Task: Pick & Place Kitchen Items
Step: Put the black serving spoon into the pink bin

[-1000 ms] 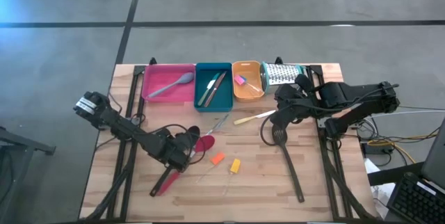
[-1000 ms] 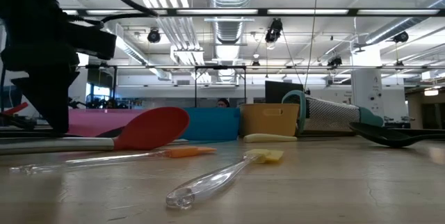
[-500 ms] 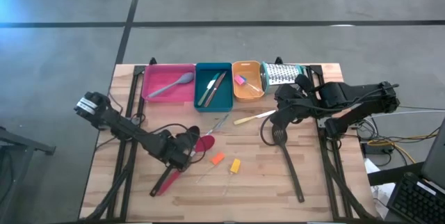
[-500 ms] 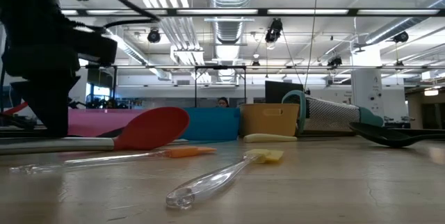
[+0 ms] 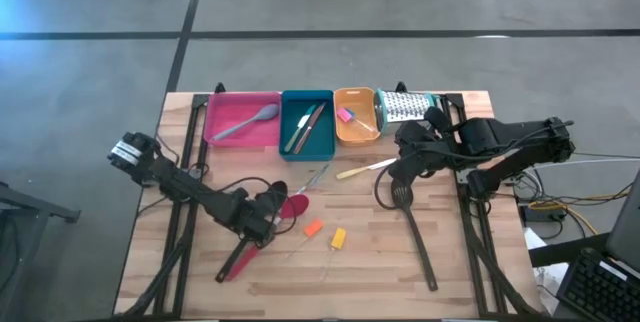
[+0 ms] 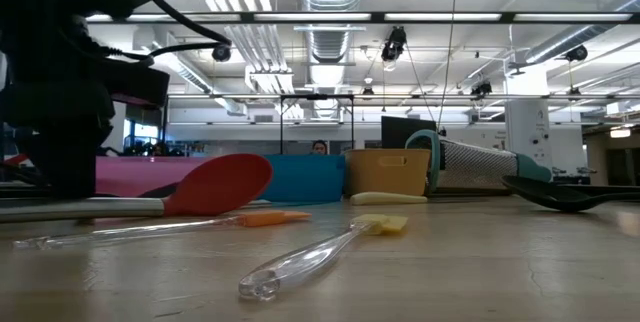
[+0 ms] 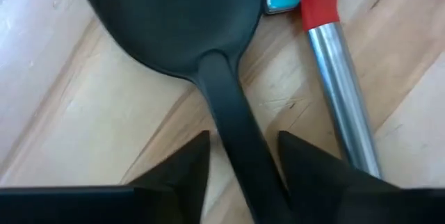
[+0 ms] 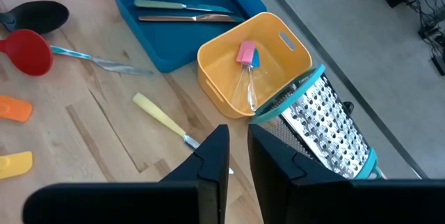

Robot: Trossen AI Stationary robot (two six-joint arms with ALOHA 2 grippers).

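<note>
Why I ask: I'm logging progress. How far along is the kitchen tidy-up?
Done: spatula, two knives, pink piece sit in trays. In hand: left pincer straddles the black ladle's handle, not clamped; right pincer waits by the grater. Left: red spoon, slotted turner, yellow-handled knife, orange piece, yellow piece.
</note>
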